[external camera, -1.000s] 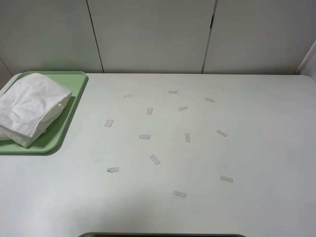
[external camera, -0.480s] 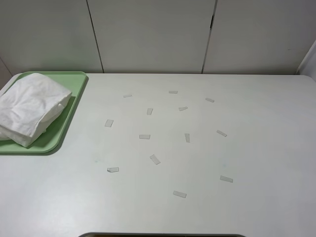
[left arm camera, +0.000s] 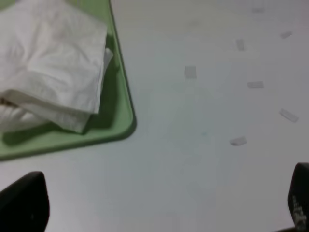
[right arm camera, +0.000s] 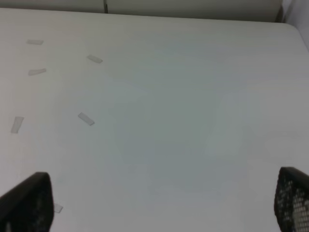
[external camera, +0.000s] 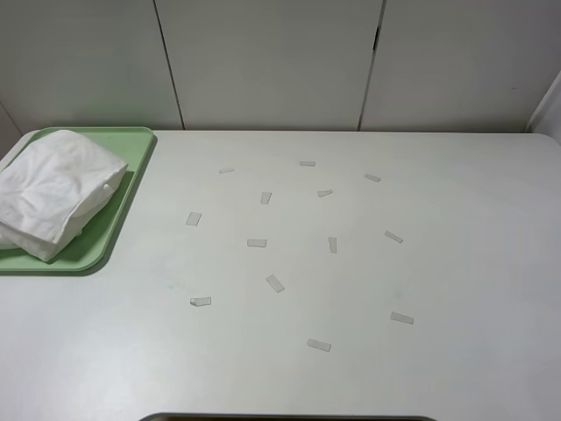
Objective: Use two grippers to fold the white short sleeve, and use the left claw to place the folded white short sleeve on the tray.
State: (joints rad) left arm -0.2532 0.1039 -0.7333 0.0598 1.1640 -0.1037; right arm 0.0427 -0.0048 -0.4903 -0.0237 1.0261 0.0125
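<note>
1. Nothing moved since the earlier frames: shirt, tray and scraps all lie where they lay, and no arm has entered the high view.
2. Left claw spread wide and empty, hanging above bare counter, only its two black fingertips showing at the edge of the wrist view.
3. Right claw likewise released, gripping nothing, fingertips well apart over an open stretch of counter.
4. Just beyond the left claw, the rounded near corner of the tray, light green with a low rim.
5. On the tray, the white short sleeve, folded into a wrinkled bundle, one edge hanging over the tray's left rim.
6. Across the middle of the counter, small pale scraps scattered apart from one another, well clear of the tray.
</note>
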